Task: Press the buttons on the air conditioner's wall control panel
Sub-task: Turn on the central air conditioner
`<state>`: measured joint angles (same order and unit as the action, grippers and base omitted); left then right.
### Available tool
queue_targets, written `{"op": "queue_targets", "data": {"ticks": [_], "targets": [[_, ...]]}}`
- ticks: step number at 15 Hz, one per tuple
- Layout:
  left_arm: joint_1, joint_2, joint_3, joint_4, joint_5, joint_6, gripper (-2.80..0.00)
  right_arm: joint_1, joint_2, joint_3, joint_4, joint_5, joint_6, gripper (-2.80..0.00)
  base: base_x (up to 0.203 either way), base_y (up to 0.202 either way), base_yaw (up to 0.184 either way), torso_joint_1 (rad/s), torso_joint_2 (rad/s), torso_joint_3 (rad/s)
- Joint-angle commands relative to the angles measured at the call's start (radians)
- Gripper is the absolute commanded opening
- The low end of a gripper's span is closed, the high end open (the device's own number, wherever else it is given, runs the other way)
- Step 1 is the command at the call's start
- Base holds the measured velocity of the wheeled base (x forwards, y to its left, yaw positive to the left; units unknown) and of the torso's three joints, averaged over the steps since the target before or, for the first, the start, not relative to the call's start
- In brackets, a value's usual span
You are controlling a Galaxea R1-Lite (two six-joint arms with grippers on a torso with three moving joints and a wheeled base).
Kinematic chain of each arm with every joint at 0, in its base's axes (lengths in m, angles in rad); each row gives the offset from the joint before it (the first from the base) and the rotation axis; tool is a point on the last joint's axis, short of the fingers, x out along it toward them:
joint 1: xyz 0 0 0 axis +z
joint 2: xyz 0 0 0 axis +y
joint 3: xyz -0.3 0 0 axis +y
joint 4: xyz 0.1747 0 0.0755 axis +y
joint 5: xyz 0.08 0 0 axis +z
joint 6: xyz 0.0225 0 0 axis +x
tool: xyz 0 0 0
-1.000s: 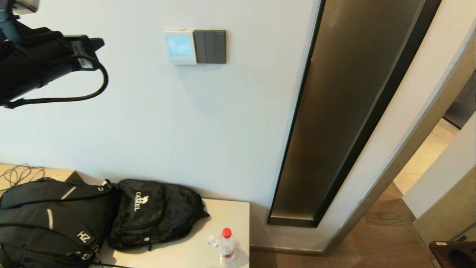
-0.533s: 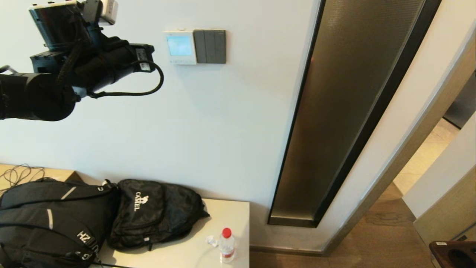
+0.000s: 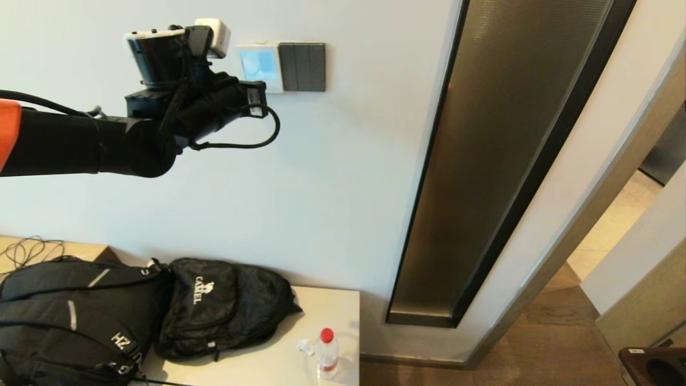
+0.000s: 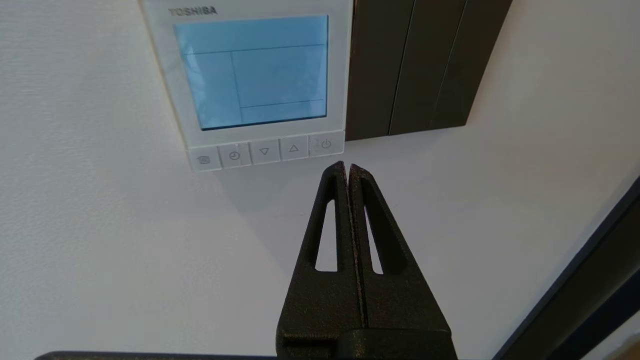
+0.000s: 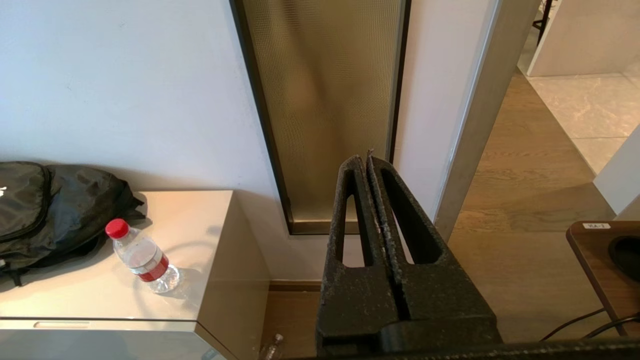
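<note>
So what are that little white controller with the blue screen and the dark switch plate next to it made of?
The controller looks like glossy white moulded plastic: smooth frame, printed button icons, a backlit screen. The dark switch plate looks like matte brown-grey plastic or coated metal; its even, dull sheen leaves that open.

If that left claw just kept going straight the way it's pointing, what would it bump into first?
Probably the wall. The left gripper, fingers shut, points at the bare white wall just under the Toshiba control panel, nearest its power button. It seems to aim slightly below the buttons, though depth is hard to judge.
</note>
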<state>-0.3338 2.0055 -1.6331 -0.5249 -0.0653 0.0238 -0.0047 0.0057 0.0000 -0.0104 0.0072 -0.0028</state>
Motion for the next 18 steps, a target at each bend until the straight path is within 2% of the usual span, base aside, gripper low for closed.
{"op": "queue_targets", "data": {"ticks": [1,9,18], "targets": [[-0.014,0.049,-0.031,-0.003,-0.001,0.005,-2.80,0.000,0.000,0.002,0.000,0.000,0.000,-2.80,0.000,0.000,0.000,0.000,0.00,0.000],[-0.021,0.171,-0.223,0.012,-0.001,0.011,-2.80,0.000,0.000,0.002,0.000,0.000,0.000,-2.80,0.000,0.000,0.000,0.000,0.00,0.000],[-0.017,0.213,-0.243,0.013,-0.001,0.011,-2.80,0.000,0.000,0.002,0.000,0.000,0.000,-2.80,0.000,0.000,0.000,0.000,0.00,0.000]]}}
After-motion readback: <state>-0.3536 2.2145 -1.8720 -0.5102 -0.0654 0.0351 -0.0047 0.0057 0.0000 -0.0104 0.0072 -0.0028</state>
